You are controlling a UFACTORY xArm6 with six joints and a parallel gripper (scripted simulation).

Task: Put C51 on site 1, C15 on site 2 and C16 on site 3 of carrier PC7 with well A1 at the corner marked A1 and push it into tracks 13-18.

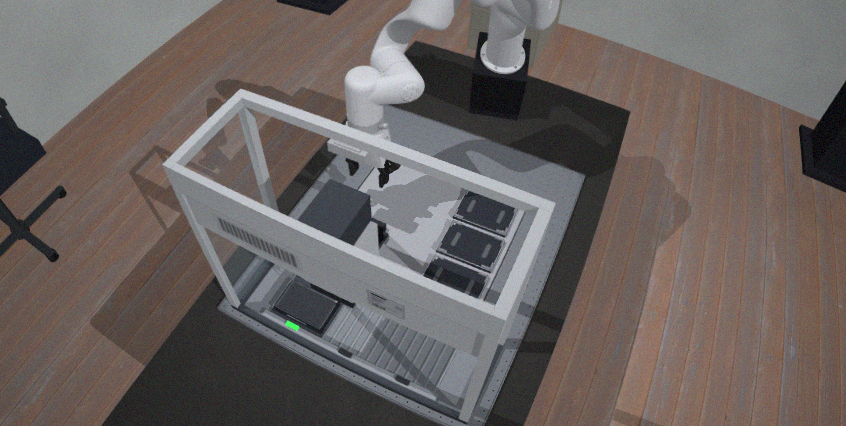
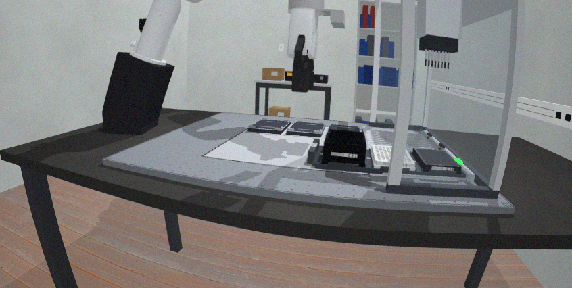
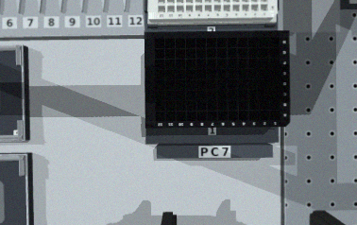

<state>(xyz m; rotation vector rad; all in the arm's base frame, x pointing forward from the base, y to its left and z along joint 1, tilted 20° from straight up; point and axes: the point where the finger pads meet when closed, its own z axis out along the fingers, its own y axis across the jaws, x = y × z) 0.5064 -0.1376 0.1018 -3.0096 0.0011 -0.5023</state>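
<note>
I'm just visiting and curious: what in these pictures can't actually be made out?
- Gripper: the wrist view's bottom edge cuts off all but its fingertips.
- White plate on carrier PC7: wrist view's top edge crops it; far plate is out of frame.
- Corner A1 marks: too small in every view.
- Nests: the frame covers part of the nearest one, top view.
</note>
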